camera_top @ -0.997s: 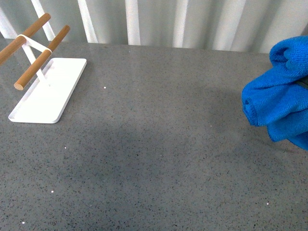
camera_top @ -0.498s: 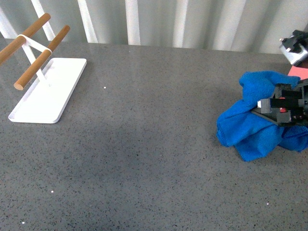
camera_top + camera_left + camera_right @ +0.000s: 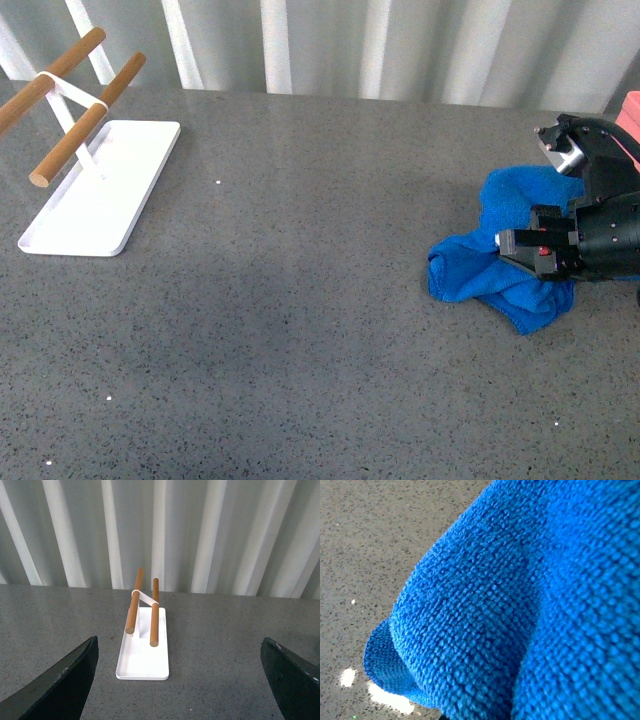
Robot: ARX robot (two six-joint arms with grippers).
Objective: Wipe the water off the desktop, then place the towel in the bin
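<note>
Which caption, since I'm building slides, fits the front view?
Right gripper holds the bunched towel on the grey desktop, white tray far left.

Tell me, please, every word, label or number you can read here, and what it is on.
None is readable.
The black right hand gripping the bright blue microfibre towel bears small red and white marks, too small to read.
The flat white tray with wooden bars, speckled dark grey desktop and salmon-pink plastic bin show no writing.

A ribbed wall [image 3: 320, 45] of pale grey and white vertical panels stands at the back, softly lit, grooves in shade.
</note>
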